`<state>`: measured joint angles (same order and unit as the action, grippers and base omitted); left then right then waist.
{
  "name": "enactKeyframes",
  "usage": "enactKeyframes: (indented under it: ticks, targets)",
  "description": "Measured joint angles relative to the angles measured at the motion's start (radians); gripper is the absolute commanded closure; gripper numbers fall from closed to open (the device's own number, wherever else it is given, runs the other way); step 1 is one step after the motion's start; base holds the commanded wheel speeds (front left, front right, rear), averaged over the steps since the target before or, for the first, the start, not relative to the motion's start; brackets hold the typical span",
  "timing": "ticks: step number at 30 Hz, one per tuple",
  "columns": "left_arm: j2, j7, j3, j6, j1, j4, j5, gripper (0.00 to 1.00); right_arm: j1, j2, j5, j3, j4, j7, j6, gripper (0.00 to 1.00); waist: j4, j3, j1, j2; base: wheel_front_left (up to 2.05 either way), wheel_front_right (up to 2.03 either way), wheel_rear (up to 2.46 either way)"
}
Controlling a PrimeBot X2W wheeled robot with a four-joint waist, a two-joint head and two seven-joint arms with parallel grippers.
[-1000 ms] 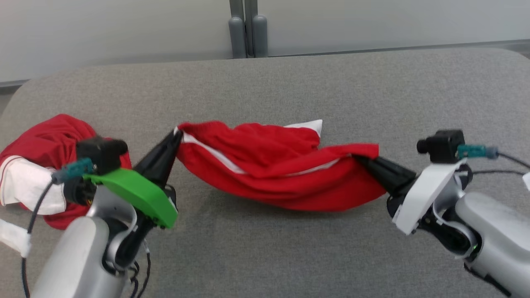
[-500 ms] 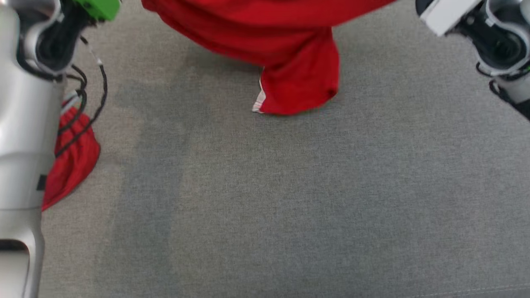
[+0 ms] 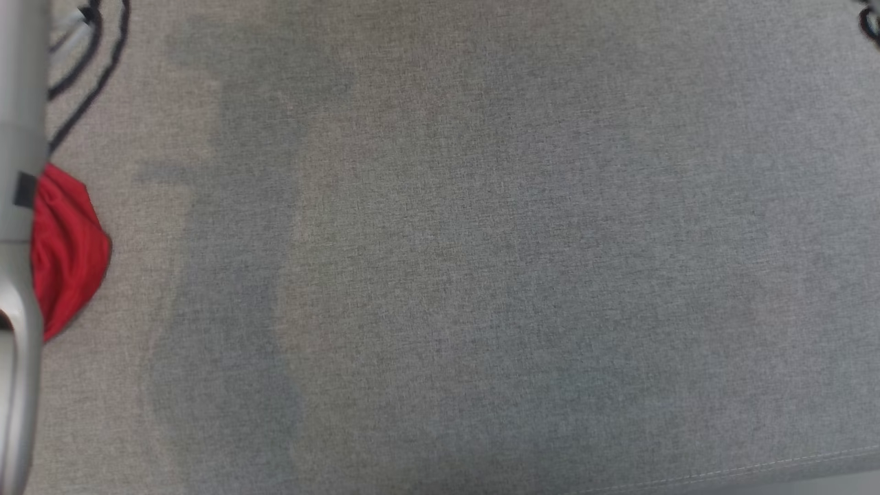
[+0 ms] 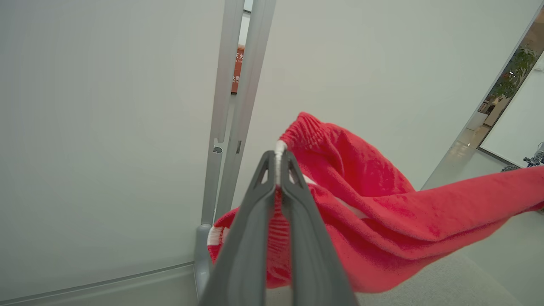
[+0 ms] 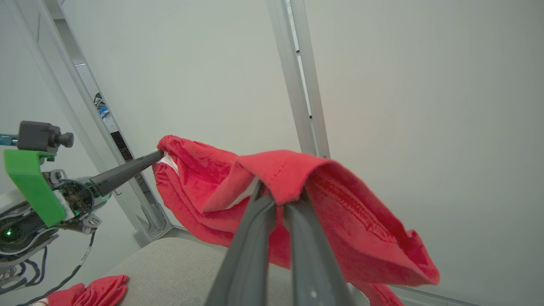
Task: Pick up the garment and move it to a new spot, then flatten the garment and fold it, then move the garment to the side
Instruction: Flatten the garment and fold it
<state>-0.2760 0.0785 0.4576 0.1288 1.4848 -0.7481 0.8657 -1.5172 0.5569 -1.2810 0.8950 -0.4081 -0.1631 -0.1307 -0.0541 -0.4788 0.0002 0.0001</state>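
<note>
While the red garment point(image 4: 382, 221) hangs stretched above the bench point(image 5: 178, 263), left gripper point(image 4: 279, 163) and right gripper point(image 5: 278, 203) each pinch one end

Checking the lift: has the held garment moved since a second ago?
Yes, upward: the garment sagged onto the grey cushion then; now it hangs above it between the left gripper and right gripper.

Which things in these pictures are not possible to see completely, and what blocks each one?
Head view: second red cloth, partly hidden behind the pale forearm.
Left wrist view: held garment runs off the right edge; orange sign lettering too small.
Right wrist view: garment's lower end cut by the bottom edge.
</note>
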Motion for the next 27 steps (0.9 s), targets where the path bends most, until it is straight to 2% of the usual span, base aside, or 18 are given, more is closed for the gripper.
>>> enactKeyframes:
  ticks: [4, 7, 15, 20, 24, 27]
  targets:
    - [-0.009, 0.030, 0.108, 0.000, -0.114, 0.014, 0.063, 1.00, 0.086, 0.023, -0.044, 0.089, 0.004, 0.015, 0.000, 1.00, 0.003, 0.020, 0.0000, 0.0000, 0.00, 0.00, 0.00]
    - [-0.036, 0.071, 0.186, 0.000, -0.221, 0.038, 0.118, 1.00, 0.177, 0.053, -0.076, 0.160, 0.009, 0.028, 0.000, 1.00, 0.007, 0.042, 0.0000, 0.0000, 0.00, 0.00, 0.00]
    - [-0.190, 0.203, 0.356, 0.000, -0.481, 0.182, 0.255, 1.00, 0.418, 0.140, -0.215, 0.306, 0.035, 0.131, 0.000, 1.00, 0.008, 0.134, -0.0001, 0.0000, 0.00, 0.00, 0.00]
    - [-0.289, 0.253, 0.398, 0.000, -0.625, 0.306, 0.329, 1.00, 0.524, 0.196, -0.295, 0.347, 0.076, 0.262, 0.000, 1.00, 0.003, 0.211, -0.0002, 0.0000, 0.00, 0.00, 0.00]
    - [-0.351, 0.299, 0.418, 0.000, -0.739, 0.417, 0.390, 1.00, 0.583, 0.243, -0.316, 0.362, 0.132, 0.343, -0.001, 1.00, -0.002, 0.269, -0.0002, 0.0000, 0.00, 0.00, 0.00]
    - [-0.408, 0.355, 0.439, -0.017, -0.821, 0.535, 0.437, 1.00, 0.641, 0.292, -0.336, 0.370, 0.196, 0.409, -0.001, 1.00, -0.005, 0.317, -0.0002, 0.0000, 0.00, 0.00, 0.00]
